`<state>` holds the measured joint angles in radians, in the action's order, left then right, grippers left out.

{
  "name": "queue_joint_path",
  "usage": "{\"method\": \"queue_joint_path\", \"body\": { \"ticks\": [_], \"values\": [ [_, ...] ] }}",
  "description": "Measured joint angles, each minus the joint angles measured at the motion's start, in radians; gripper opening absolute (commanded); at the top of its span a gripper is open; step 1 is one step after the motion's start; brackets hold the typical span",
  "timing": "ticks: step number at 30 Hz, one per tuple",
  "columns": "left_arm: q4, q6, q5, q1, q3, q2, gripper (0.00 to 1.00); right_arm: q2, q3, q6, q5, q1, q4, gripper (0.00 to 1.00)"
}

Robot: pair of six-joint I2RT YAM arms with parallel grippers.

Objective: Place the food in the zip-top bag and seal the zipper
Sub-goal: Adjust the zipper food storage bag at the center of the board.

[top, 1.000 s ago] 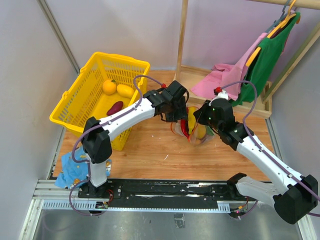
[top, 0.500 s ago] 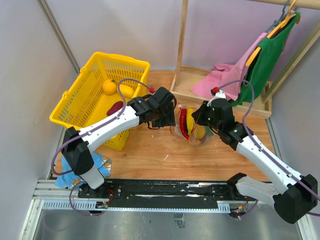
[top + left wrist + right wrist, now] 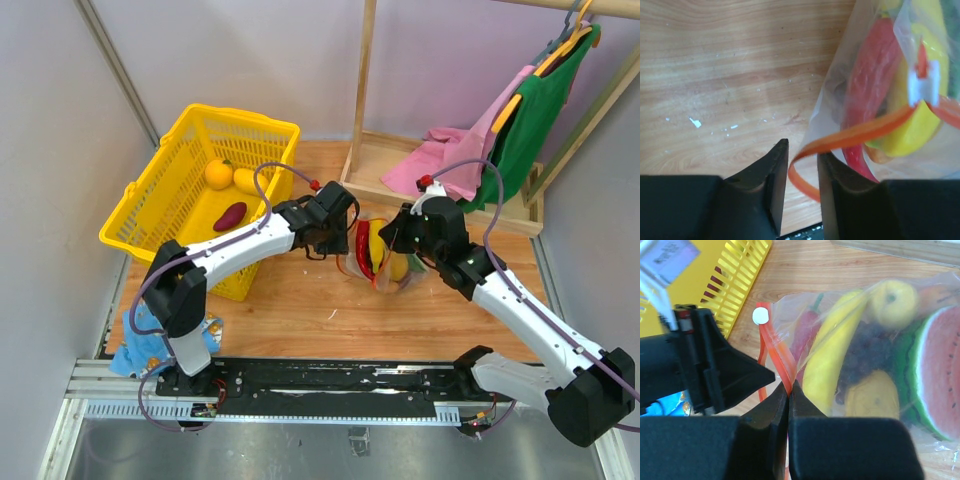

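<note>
Red thin zipper strip point(image 3: 860, 132) loops between the left gripper's point(image 3: 802, 150) jaws, which stand a little apart and do not squeeze it. The right gripper point(image 3: 790, 385) pinches the strip tight. The clear crinkly plastic bag point(image 3: 385, 258) of toy food point(image 3: 830, 365) lies on the wooden table point(image 3: 715, 75), its mouth facing the left gripper.

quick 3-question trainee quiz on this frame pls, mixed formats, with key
1. Count: how many food pieces lie in the yellow basket?
2. True or false: the right claw is shut on the zipper.
3. The banana is: A in the zip-top bag; B in the yellow basket; C on the table.
Key: 1 three; 2 true; 3 A.
</note>
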<state>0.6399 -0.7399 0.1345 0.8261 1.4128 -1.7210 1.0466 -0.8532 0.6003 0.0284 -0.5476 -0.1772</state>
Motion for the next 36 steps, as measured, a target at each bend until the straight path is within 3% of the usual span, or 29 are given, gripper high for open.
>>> {"method": "queue_joint_path", "body": {
  "ticks": [5,17,26,36],
  "values": [
    [-0.023,0.024,-0.003,0.000,0.000,-0.059,0.01,0.000,0.000,-0.013,0.025,0.000,-0.006,0.01],
    [-0.003,-0.009,-0.061,0.000,0.005,0.084,0.00,0.059,-0.140,-0.186,0.099,0.000,-0.134,0.06],
    [-0.018,-0.146,-0.175,0.000,-0.054,0.211,0.00,0.157,-0.269,-0.324,0.158,0.000,-0.226,0.08],
    [-0.058,-0.286,-0.190,0.000,-0.121,0.291,0.00,0.256,-0.333,-0.363,0.241,0.000,-0.312,0.06]
  ]
}}
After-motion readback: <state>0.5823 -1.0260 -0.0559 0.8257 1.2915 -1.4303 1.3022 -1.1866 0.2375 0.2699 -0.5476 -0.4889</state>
